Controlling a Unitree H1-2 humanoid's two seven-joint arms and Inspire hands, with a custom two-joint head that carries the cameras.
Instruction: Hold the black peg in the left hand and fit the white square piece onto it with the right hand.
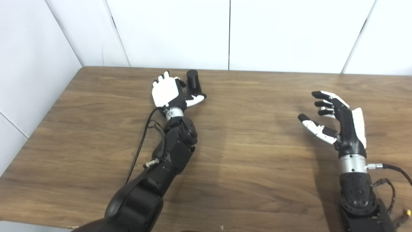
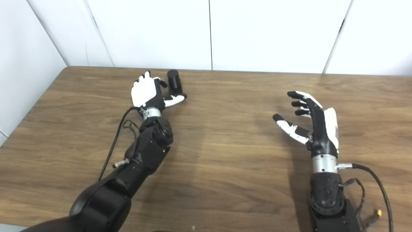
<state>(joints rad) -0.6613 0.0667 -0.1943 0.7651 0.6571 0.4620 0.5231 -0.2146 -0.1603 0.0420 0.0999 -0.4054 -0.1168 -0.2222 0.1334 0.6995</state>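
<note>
The black peg (image 1: 193, 82) stood upright on the wooden table (image 1: 251, 154), close to the table's far edge and left of its middle. It was taken as the reference for all positions below.

The left hand (image 1: 170, 91) lay immediately to the left of the peg, its white back turned toward the cameras. Its thumb (image 1: 196, 100) extended to the right across the front of the peg's base, at or very near it; contact could not be confirmed. The fingers (image 1: 162, 77) on the left hand pointed toward the far edge, loosely together, level with the peg's upper part and to its left. Whether any finger touched the peg could not be told. The hand did not appear to have closed round the peg.

The right hand (image 2: 310, 117) was well apart from the peg, far to its right and nearer the cameras, raised above the table with the palm facing left. Its fingers (image 2: 299, 103) were spread and slightly curled, the thumb (image 2: 289, 127) held out to the left, nothing between them.

The white square piece was not visible in either view.

White wall panels (image 1: 167, 32) stood behind the peg, beyond the table's far edge.
</note>
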